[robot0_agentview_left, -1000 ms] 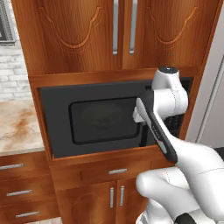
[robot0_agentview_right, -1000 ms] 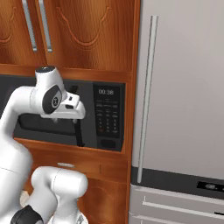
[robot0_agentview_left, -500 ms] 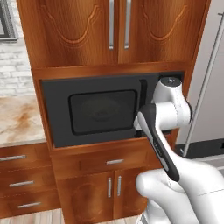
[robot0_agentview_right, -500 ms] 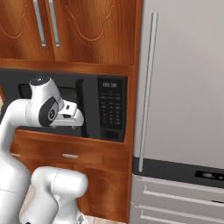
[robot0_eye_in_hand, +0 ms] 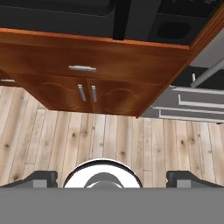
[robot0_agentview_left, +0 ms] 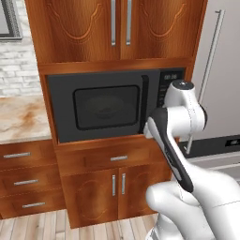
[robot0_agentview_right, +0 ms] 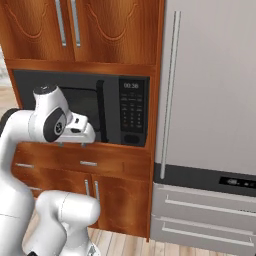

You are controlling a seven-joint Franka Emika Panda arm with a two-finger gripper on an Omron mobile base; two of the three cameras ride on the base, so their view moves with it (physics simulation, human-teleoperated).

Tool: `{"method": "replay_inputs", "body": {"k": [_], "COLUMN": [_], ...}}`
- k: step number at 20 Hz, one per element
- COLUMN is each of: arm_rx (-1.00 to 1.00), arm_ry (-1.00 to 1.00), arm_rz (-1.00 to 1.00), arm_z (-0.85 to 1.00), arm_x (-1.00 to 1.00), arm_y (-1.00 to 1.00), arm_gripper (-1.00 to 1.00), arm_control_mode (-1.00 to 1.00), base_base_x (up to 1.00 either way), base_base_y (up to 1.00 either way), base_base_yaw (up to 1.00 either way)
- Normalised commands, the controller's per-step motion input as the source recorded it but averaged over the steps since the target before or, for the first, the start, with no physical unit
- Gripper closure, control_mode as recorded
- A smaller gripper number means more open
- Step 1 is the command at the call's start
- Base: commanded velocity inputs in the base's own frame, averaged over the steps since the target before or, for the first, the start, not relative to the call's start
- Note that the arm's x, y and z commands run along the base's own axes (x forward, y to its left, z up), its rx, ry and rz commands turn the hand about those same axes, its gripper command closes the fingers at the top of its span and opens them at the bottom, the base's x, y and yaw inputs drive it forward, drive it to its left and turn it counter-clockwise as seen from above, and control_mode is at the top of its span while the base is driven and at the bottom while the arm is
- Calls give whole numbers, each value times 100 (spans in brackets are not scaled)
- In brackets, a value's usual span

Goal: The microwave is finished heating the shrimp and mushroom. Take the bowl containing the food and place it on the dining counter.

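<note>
In the wood cabinet wall, the microwave point(robot0_agentview_left: 110, 105) sits shut, its black handle point(robot0_agentview_left: 144, 104) just left of the keypad point(robot0_agentview_right: 131, 111). Through the dark glass a faint bowl point(robot0_agentview_left: 107, 106) shows inside. The gripper point(robot0_eye_in_hand: 112, 179) hangs in front of the door's lower right, pointed down at the plank floor point(robot0_eye_in_hand: 109, 140), fingers point(robot0_eye_in_hand: 41, 178) spread wide and holding nothing. A fridge point(robot0_agentview_right: 210, 100) stands to the right

Black microwave point(robot0_agentview_left: 108, 107) with dark glass door; reddish-brown wood cabinets point(robot0_agentview_left: 117, 28); pale grey fridge point(robot0_agentview_right: 210, 85); beige-and-rust marbled surface point(robot0_agentview_left: 21, 117); light wood-plank floor point(robot0_eye_in_hand: 109, 140).
</note>
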Motion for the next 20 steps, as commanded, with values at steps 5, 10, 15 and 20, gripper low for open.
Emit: {"method": "replay_inputs", "body": {"k": [5, 10, 15, 20], "arm_rx": [0, 0, 0, 0], "arm_ry": [-8, -31, -34, -11], "arm_rz": [0, 0, 0, 0], "arm_z": [6, 24, 10, -2], "arm_x": [-17, 13, 84, 100], "arm_y": [0, -6, -13, -6], "arm_gripper": [-100, -100, -100, -100], "arm_control_mode": [-100, -100, -100, -100], "base_base_x": [0, 0, 0, 0], "base_base_y": [0, 0, 0, 0], "base_base_yaw": [0, 0, 0, 0]}}
